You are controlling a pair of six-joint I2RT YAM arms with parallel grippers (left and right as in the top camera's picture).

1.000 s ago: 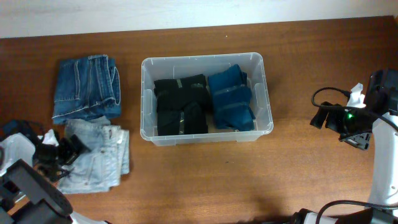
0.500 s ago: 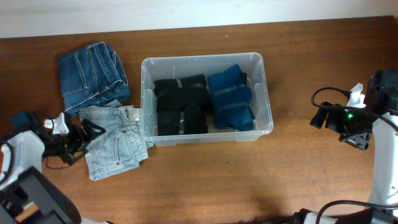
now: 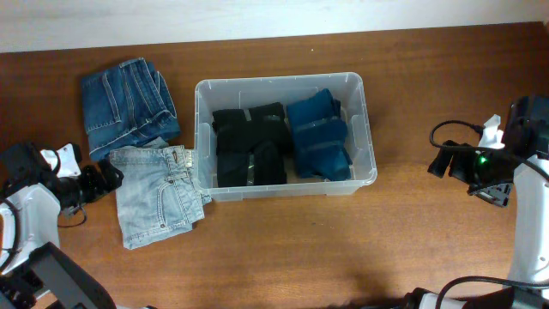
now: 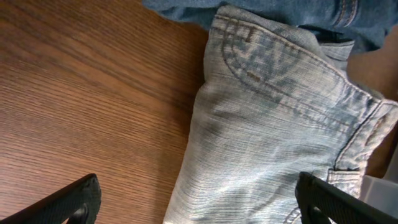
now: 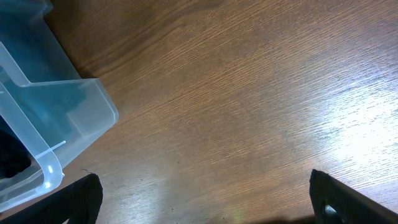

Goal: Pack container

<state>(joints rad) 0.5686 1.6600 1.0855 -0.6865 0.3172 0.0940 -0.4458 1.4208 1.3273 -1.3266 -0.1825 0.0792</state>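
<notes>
Left gripper (image 3: 110, 177) is released, jaws spread wide and empty, at the left edge of the folded light-blue denim jeans (image 3: 159, 202); right gripper (image 3: 442, 161) is likewise released over the brown wooden table (image 3: 343, 249). Between them, mid-table, rests the large rectangular clear plastic container (image 3: 279, 79), holding folded black garments (image 3: 249, 146) left and folded blue garments (image 3: 319, 137) right, with the jeans just beside its left wall.

Overhead straight down; left wrist close over pale jeans (image 4: 267, 143); right wrist, well up, shares container (image 5: 62, 115) corner.
</notes>
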